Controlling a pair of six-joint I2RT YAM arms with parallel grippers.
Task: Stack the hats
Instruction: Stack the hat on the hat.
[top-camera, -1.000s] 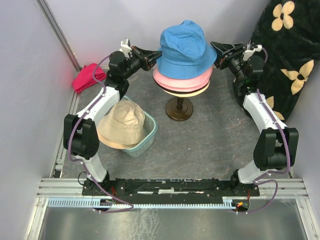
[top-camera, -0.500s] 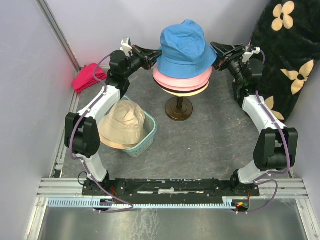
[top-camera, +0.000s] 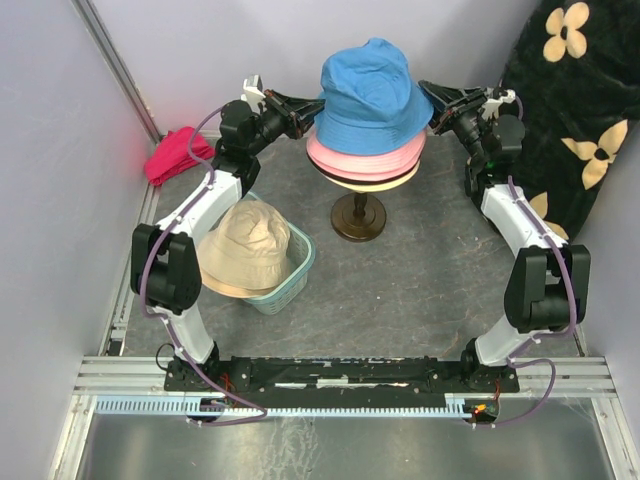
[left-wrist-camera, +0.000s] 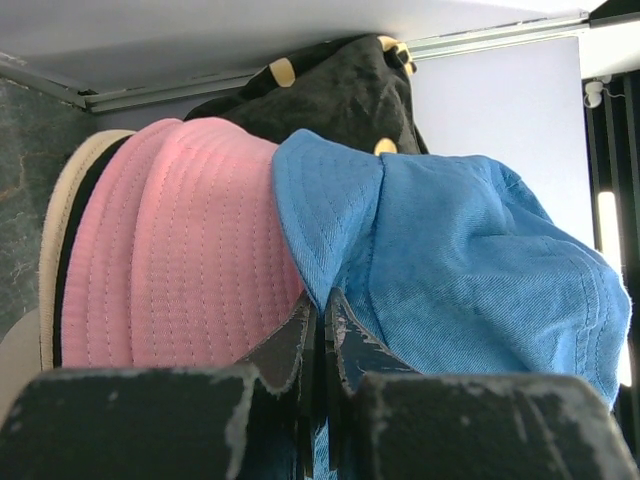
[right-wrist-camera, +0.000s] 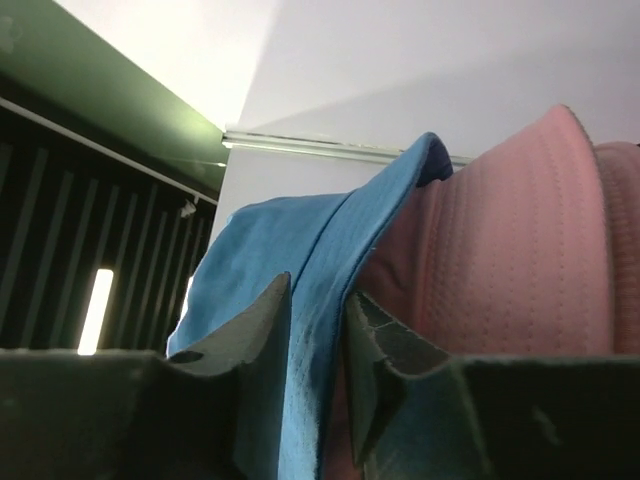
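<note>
The blue hat (left-wrist-camera: 470, 270) is matt woven cloth, the pink hat (left-wrist-camera: 180, 240) matt, stitch-ribbed cloth.

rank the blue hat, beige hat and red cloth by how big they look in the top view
1. blue hat: largest, but raised nearer the camera, so its lead is unsure
2. beige hat
3. red cloth: clearly smallest
</note>
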